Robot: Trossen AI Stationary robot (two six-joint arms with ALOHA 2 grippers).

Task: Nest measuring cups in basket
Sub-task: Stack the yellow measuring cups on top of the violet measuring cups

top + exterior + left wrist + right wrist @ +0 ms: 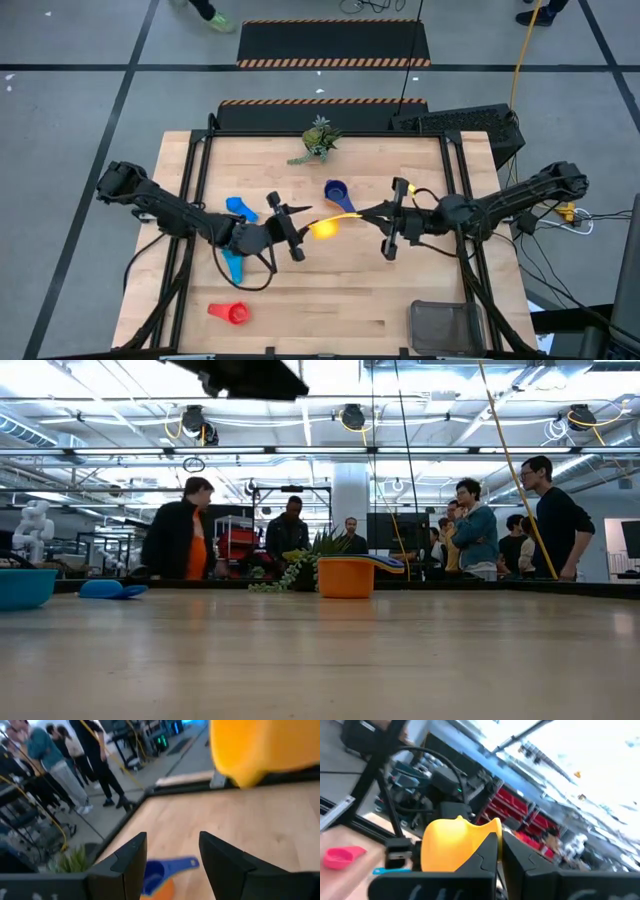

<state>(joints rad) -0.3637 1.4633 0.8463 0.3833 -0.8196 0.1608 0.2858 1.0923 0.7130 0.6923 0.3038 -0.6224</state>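
While the right hand (499,851) pinches the yellow cup (452,842) by its handle, the left hand (170,855) gapes.

A yellow measuring cup (323,228) is held above mid-table by its handle. An orange cup (346,576) is seen upright in the low view, a dark blue cup (336,190) sits nested in it, two light blue cups (238,207) (233,264) lie left, a red cup (231,313) front-left, and the basket (446,327) sits front-right
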